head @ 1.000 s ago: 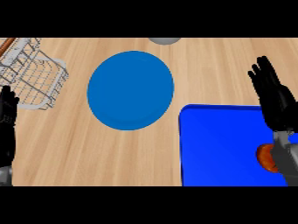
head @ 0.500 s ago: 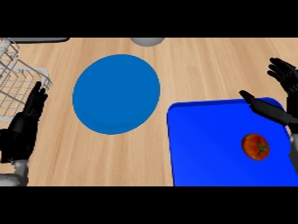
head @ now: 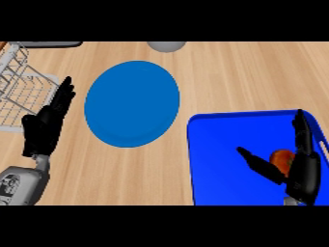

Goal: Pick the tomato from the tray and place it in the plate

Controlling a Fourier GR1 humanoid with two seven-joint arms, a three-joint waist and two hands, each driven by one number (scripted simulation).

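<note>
Where it flanked the tray (head: pixel 224 144) before, my right robot hand (head: pixel 306 170) (open, like the left robot hand (head: pixel 44 130)) now brackets the tomato (head: pixel 281 157).

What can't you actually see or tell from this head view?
Tomato: head view, partly hidden by the right hand; whether they touch is unclear.
Grey round object: head view, cut off by the top edge; cannot be identified.
Wire rack: head view, cut off by the left edge.
Tray: head view, near side cut off by the bottom edge.
</note>
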